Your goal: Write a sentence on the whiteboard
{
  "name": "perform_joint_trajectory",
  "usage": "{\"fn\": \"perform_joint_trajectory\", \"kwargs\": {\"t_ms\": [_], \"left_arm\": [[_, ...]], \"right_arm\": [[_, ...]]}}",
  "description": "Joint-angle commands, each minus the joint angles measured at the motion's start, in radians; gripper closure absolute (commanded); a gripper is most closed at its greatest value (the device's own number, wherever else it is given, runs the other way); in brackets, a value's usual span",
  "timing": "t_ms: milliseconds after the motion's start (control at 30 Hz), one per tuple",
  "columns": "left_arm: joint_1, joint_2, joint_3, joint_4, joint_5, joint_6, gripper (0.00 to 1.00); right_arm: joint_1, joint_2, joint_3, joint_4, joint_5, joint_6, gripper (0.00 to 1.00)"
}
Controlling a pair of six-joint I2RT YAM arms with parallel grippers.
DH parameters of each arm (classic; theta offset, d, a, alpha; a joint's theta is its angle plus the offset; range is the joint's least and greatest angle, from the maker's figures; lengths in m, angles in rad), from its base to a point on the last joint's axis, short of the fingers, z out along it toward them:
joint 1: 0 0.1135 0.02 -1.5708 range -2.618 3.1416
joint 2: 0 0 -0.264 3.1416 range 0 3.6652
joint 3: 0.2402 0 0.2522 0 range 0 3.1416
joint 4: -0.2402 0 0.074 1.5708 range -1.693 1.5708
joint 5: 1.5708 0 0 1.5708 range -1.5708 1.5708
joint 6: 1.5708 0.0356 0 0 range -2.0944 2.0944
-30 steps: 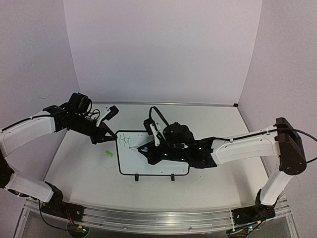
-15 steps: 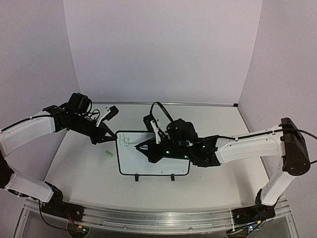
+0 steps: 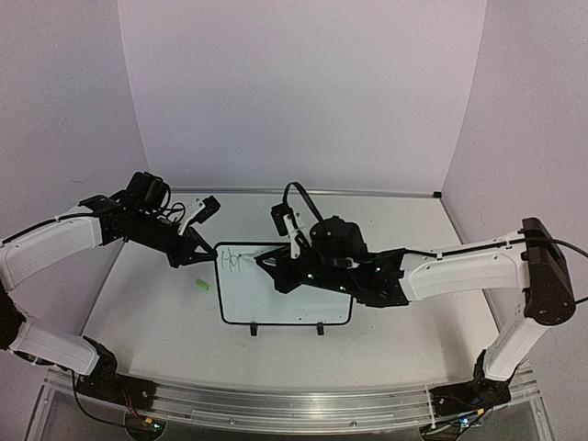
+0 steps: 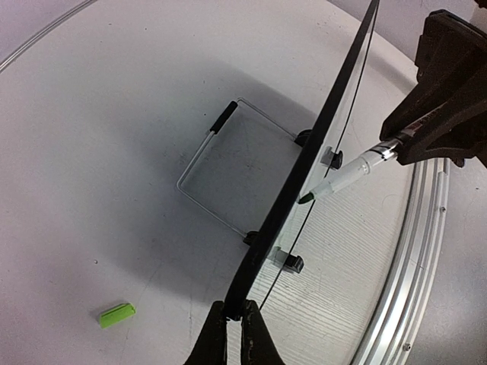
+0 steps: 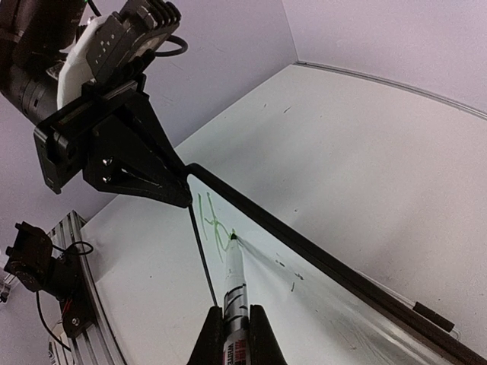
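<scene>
Left fingers (image 4: 232, 318) are clenched on the black border of the whiteboard (image 3: 285, 303), at its far left corner, so you have the board pinned there. The left gripper (image 3: 207, 251) sits just off that corner in the top view. A green cap (image 3: 201, 286) lies on the table (image 3: 138, 317), near the board's left edge and apart from it.

The sentence (image 3: 231, 261) is only a few green strokes in the board's top left area. The board lies mid-table, long side toward you.

Right fingers (image 5: 255, 334) are clamped on a marker (image 5: 234, 283). Its green tip sits at the right end of the strokes and looks to be touching the board. The right gripper (image 3: 287, 273) hangs over the board's upper middle.

The table is white with small dark scuffs, and a metal rail (image 3: 294, 404) runs along its near edge. Plain pale walls stand at left, back and right.

Count:
- two arms
- one whiteboard
- one marker
- one cap
- two black feet clips (image 3: 253, 328) on the board's near edge
- one wire stand loop (image 4: 221, 163) beside the board in the left wrist view
</scene>
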Motion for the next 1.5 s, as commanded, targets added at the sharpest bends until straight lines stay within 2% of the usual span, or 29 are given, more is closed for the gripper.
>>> {"fn": "perform_joint_trajectory", "kwargs": {"t_ms": [0, 733, 1467], "left_arm": [[-0.003, -0.014, 0.012, -0.009, -0.045, 0.023, 1.0], [-0.003, -0.008, 0.013, -0.01, -0.044, 0.023, 1.0], [-0.005, -0.009, 0.012, -0.011, -0.045, 0.023, 1.0]], "right_arm": [[-0.003, 0.021, 0.045, 0.028, 0.046, -0.016, 1.0], [-0.004, -0.044, -0.038, 0.006, 0.137, 0.0, 1.0], [-0.003, 0.035, 0.0, -0.012, 0.064, 0.022, 1.0]]}}
